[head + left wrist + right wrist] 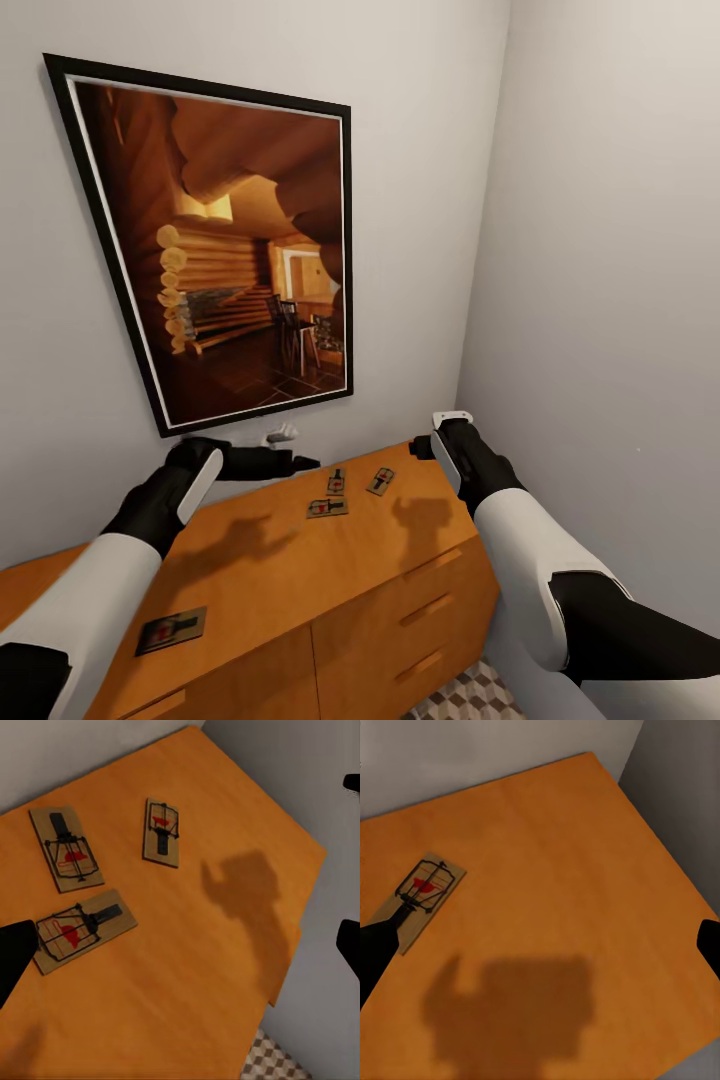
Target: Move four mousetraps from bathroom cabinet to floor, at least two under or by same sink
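The left gripper (300, 462) hangs over the cabinet (300, 570) top, near the wall, with nothing between its dark fingers; in the left wrist view the two finger tips sit wide apart at opposite edges of the frame, so its jaws stand open. The right gripper (425, 447) hovers over the cabinet's far corner by the side wall; its wrist view likewise shows one dark tip at each edge with bare wood between, so these jaws are open and empty too.

All four mousetraps lie flat on the cabinet's top, not inside it. Three form a loose cluster between the two grippers: one mousetrap (336, 482) just beyond the left gripper's tips, another (380, 481) beside it toward the right gripper, and a third (327, 508) nearer the cabinet's front edge. In the left wrist view the same three (66, 847) (162, 832) (80, 929) lie apart from each other, none touching. The fourth mousetrap (171, 630) lies well apart from the cluster, near the cabinet's front edge under the left forearm.

The cabinet's drawer fronts are closed. A small white part of the left gripper shows against the wall. Above the cabinet hangs a framed picture (220, 240). A strip of the bathroom floor (470, 695) shows at the foot of the cabinet.
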Tool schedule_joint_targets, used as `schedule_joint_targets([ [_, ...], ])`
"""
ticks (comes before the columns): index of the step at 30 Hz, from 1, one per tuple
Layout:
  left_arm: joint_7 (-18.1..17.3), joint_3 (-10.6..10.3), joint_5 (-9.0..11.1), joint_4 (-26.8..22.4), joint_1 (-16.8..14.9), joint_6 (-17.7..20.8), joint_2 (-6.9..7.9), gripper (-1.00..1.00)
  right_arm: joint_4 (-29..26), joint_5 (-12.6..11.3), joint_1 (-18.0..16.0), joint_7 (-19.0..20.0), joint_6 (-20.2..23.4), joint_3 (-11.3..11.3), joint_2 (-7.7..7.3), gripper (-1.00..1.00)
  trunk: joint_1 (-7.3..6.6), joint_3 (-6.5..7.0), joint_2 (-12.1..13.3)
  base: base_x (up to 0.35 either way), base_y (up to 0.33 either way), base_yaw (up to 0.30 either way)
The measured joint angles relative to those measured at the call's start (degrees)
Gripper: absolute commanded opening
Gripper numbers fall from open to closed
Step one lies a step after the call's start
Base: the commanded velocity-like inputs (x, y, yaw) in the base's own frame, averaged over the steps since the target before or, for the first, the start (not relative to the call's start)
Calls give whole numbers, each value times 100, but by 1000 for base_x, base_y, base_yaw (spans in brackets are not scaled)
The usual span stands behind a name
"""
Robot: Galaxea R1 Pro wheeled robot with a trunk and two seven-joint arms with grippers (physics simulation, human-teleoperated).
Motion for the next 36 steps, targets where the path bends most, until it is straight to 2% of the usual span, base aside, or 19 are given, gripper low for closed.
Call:
schedule_joint_targets([
  [10, -32, -4, 0, -24, 203, -232, -4, 100, 0, 5, 0, 16, 5, 5, 0, 100, 0, 0, 0, 0, 0, 0],
  [36, -42, -9, -4, -27, 232, -248, -32, 100, -9, 3, 0, 45, 32, 34, 1, 100, 0, 0, 0, 0, 0, 0],
])
